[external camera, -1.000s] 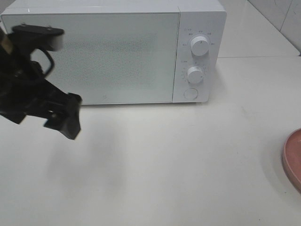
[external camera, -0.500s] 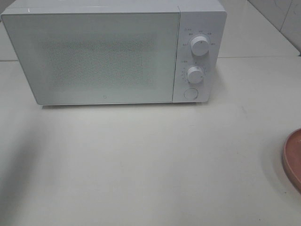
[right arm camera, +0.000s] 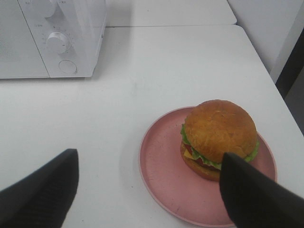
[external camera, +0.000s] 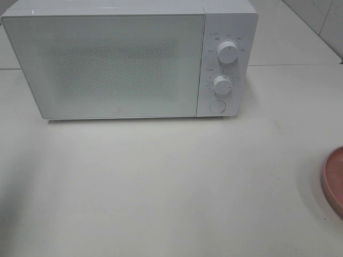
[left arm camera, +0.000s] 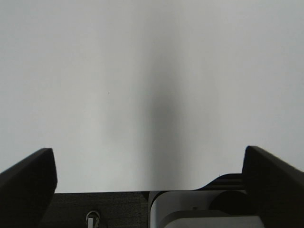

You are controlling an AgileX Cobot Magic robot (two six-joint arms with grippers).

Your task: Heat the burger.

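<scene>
Overall scene: a white table (external camera: 171, 187) is shown from above, with a white microwave (external camera: 123, 59) standing at its far side.
Microwave: its door (external camera: 107, 64) is closed; two round knobs (external camera: 228, 52) and a round button (external camera: 216, 106) are set in the panel to the right of the door.
Plate: a pink plate (right arm camera: 166, 166) lies on the table well to the right of the microwave and nearer the front; only its edge (external camera: 333, 182) is seen in the high view.
Burger: the burger (right arm camera: 218, 137) is seen in the right wrist view resting on the pink plate, off-centre toward the side away from the microwave. A glossy brown bun, green lettuce and yellow cheese can be made out.
Right claw: the right gripper (right arm camera: 147, 190) is released, its two dark fingers (right arm camera: 42, 190) spread wide, nothing held between them. One finger overlaps the burger in the picture; whether it touches cannot be told.
Left claw: the left gripper (left arm camera: 149, 173) is released, its fingers (left arm camera: 28, 175) wide apart over bare white surface, nothing grasped.
High view: neither arm is seen beside the microwave.
</scene>
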